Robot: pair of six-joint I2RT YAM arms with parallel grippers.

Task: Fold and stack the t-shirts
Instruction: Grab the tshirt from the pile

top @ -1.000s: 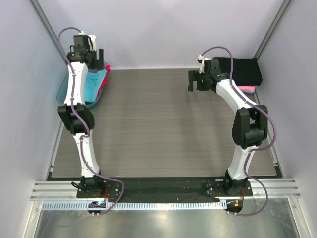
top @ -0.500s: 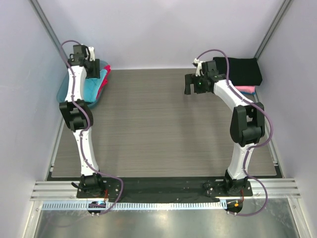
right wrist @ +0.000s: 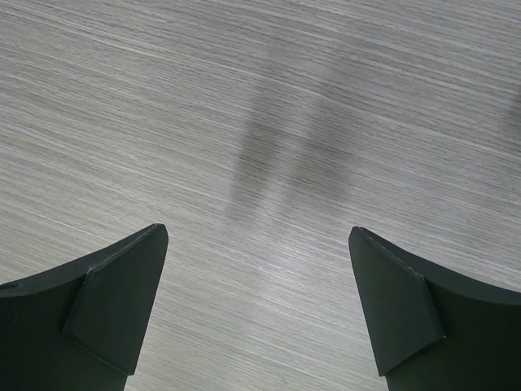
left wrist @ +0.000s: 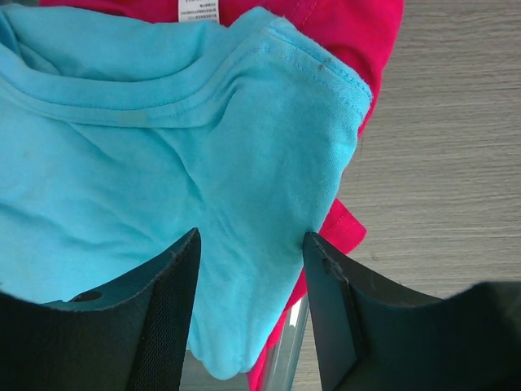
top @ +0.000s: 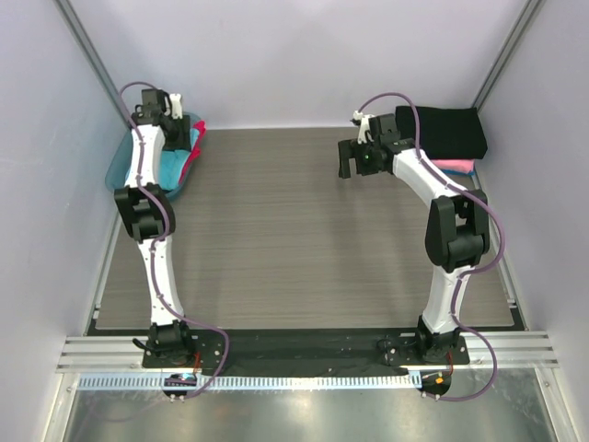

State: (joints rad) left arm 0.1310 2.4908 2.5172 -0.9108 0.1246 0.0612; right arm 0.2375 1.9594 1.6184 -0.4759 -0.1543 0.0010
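A turquoise t-shirt (left wrist: 163, 138) lies crumpled on a red-magenta t-shirt (left wrist: 350, 32) in the tub at the table's far left. My left gripper (left wrist: 251, 236) is down over the tub (top: 179, 138). Its jaws stand apart with a fold of the turquoise cloth between them, and the right finger (left wrist: 326, 277) touches the cloth's edge. A folded black t-shirt (top: 451, 131) rests on a pink t-shirt (top: 457, 167) at the far right corner. My right gripper (top: 354, 158) hangs wide open over bare table (right wrist: 259, 232), left of the black shirt.
The translucent blue-grey tub (top: 118, 170) sits against the left wall; its rim (left wrist: 289, 342) shows below the turquoise cloth. A white label (left wrist: 198, 10) lies on the red shirt. The wood-grain table (top: 294, 239) is walled on three sides.
My left gripper has dropped into the tub onto the turquoise shirt and its jaws have narrowed. The right arm has drifted slightly left, still wide open.
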